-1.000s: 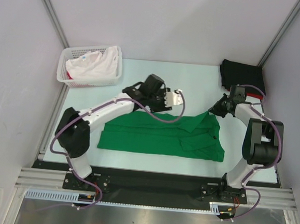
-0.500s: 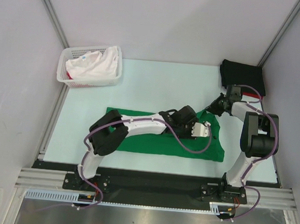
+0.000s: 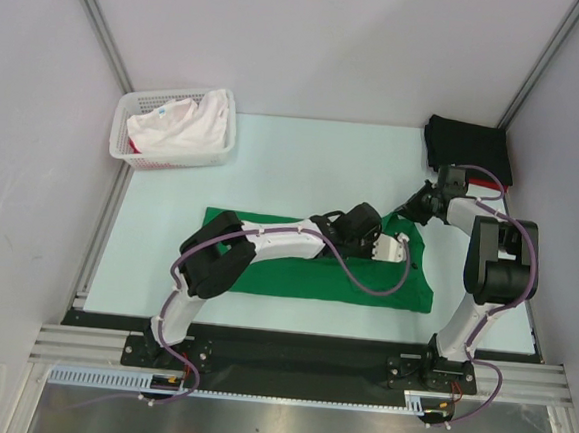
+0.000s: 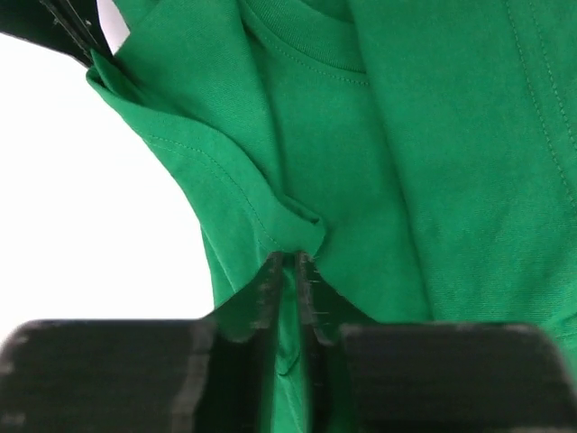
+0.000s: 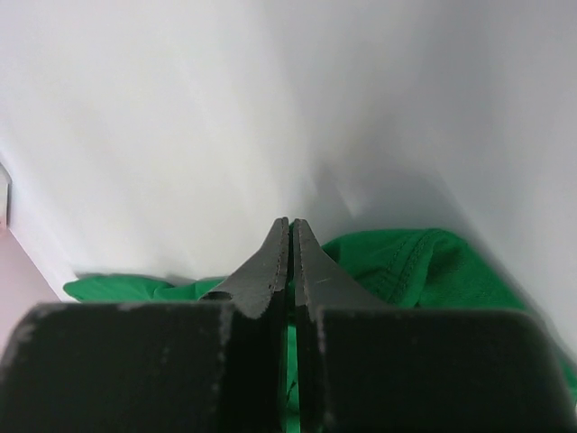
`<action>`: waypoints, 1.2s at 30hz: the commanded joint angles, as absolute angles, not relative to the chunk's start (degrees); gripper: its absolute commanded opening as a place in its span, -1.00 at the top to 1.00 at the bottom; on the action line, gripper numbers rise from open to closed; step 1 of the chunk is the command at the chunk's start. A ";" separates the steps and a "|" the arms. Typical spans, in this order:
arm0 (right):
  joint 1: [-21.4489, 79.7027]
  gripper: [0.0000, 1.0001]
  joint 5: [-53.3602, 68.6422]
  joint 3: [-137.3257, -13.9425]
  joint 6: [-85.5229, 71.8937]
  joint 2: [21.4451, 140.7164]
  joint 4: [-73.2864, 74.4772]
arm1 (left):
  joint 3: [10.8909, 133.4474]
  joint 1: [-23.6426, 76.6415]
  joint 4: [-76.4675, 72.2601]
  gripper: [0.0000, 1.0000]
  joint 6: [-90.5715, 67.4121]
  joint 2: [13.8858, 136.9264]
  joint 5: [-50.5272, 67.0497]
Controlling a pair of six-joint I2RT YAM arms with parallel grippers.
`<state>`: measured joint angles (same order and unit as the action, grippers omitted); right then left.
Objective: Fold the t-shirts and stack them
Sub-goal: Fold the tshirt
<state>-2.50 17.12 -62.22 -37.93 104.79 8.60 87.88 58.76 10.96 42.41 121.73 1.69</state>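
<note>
The green t-shirt [image 3: 295, 279] lies spread across the lower middle of the tabletop [image 3: 303, 167]. The left tool [image 4: 290, 271] is pressed together on a raised fold of its fabric near the collar. The right tool [image 5: 289, 242] pinches its upper right corner. A folded black t-shirt [image 3: 466, 145] sits at the upper right.

Pale green worktop [image 3: 304, 162], boxed in by plain grey walls [image 3: 314, 38] at the far, left and right edges. Metal posts [image 3: 96, 21] at both far corners. Soft light.
</note>
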 commanded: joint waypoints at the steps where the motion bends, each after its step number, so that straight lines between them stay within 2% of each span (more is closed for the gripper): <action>1: -2.81 1.00 18.28 -62.05 -37.97 102.57 7.03 | 88.51 59.06 9.32 0.61 43.77 121.99 2.54; 3: -2.99 1.00 18.28 -61.96 -37.79 102.31 7.29 | 88.86 59.06 10.46 0.39 44.47 122.43 4.83; 8: -3.51 1.00 18.72 -61.35 -37.71 101.87 7.30 | 90.26 59.41 11.77 0.35 44.56 123.75 6.59; 9: -3.60 1.00 18.63 -61.17 -37.71 101.78 7.21 | 90.26 59.41 11.86 0.36 44.56 123.84 7.20; 12: -3.78 1.00 18.46 -61.00 -37.53 101.43 7.47 | 90.09 59.50 11.78 0.59 44.30 124.36 6.68; 15: -3.78 1.00 18.37 -60.82 -37.35 101.08 7.73 | 89.91 59.50 12.13 0.99 44.30 124.63 6.50; 19: -3.52 1.00 17.58 -60.91 -36.30 99.58 9.14 | 90.87 59.07 14.05 0.99 42.29 123.49 5.80; 23: -3.34 1.00 16.35 -59.25 -34.02 95.99 12.03 | 94.13 56.96 19.94 0.99 38.59 120.51 10.61; 36: -1.41 1.00 11.69 -42.55 -31.11 70.77 27.77 | 85.87 52.12 29.79 0.99 41.31 110.74 30.30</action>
<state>-1.87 13.26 -45.87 -31.24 74.65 22.22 87.61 53.12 26.28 39.68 114.28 20.71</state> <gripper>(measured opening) 0.019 0.006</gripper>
